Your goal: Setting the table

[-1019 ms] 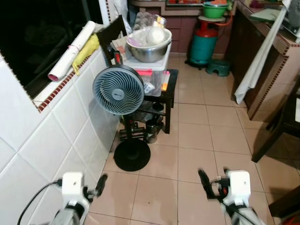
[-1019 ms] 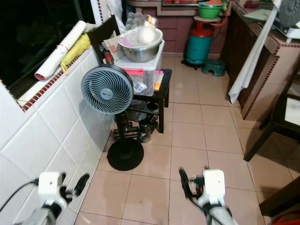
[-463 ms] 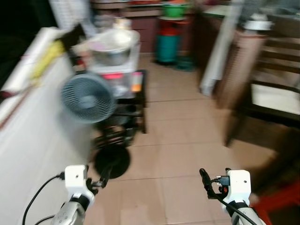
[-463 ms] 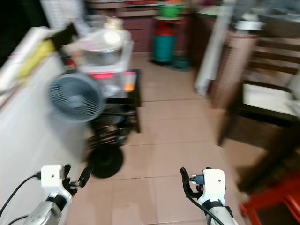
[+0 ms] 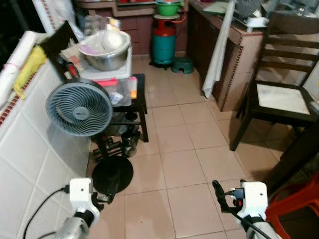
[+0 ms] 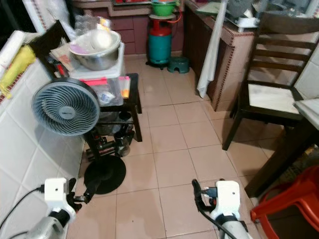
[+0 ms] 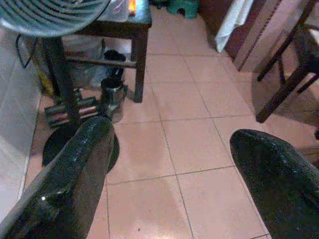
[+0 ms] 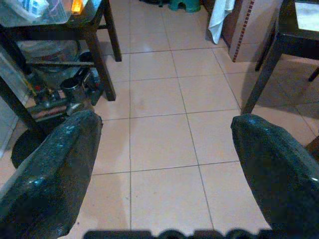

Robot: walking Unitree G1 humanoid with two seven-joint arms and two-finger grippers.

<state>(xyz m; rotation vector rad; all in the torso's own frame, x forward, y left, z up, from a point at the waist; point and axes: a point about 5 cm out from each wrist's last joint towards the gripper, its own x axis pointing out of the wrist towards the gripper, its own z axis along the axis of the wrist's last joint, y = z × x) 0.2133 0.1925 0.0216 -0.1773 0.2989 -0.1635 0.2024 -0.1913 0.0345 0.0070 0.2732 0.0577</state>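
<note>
The left hand [image 7: 169,164] hung low over the tiled floor [image 5: 184,149] with its two black fingers [image 7: 79,164] spread wide and nothing between them. The right hand [image 8: 164,169] was held at much the same height, its fingers [image 8: 55,169] also wide apart and empty. In the head views the left hand [image 5: 107,191] sat near the round black base of the standing fan [image 5: 79,108], while the right hand [image 5: 219,191] hovered over bare tiles further to the right.

Just beyond the left hand, the grey fan stood against the white tiled wall [image 5: 30,149]. Behind the fan was a dark chair [image 5: 139,82] carrying a clear plastic box [image 5: 117,92], and on top of that a large steel bowl [image 5: 105,50]. Under this chair lay a vacuum cleaner [image 7: 84,104] and other clutter, too dim to make out. On the wall's ledge rested a white roll [image 5: 15,62] and a yellow bundle [image 5: 29,67].

Further back stood a green gas cylinder [image 5: 163,42] with a green basin [image 5: 167,8] on it, and a small green stool [image 5: 182,64] beside it. A white cloth [image 5: 219,50] hung down the edge of a tiled counter [image 5: 239,55]. To the right stood a dark wooden chair [image 5: 276,94], and a red plastic chair [image 5: 294,199] was close beside the right hand. A corner of the dining tabletop [image 6: 309,107] showed at the right edge; no tableware could be made out on it.
</note>
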